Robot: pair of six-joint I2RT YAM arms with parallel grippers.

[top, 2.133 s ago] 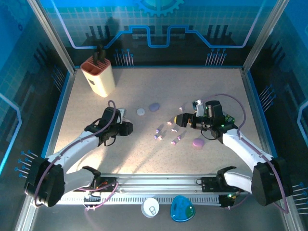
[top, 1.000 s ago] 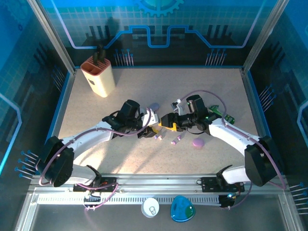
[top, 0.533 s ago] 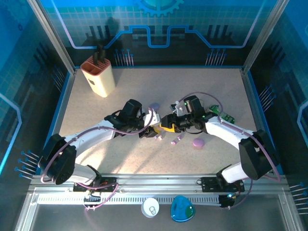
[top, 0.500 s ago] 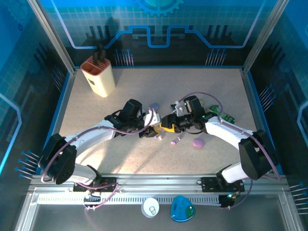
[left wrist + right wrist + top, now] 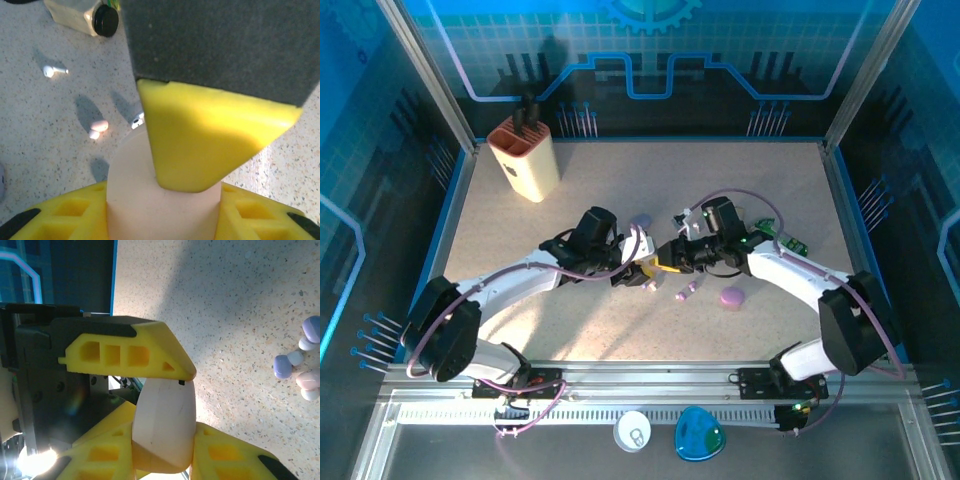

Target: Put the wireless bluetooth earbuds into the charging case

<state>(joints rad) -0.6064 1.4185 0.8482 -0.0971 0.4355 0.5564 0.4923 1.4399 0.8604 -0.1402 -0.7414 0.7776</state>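
**A:** Any earbuds (image 5: 282,366) in yet?

**B:** Nope, they're all loose on the tabletop (image 5: 750,190), around the arms. Left pincer (image 5: 162,210) and right pincer (image 5: 162,452) both pinch the cream case (image 5: 165,415) mid-table. It looks closed, so I reckon opening and loading are all still to do.

Your overhead view is sharp and evenly lit, the table (image 5: 740,190) pale and bright against dim blue walls, while in the left wrist view whatever sits nearest the lens goes soft and the earbuds (image 5: 98,126) throw dark shadows, and lamp glare flares at the lower left of the right wrist view.
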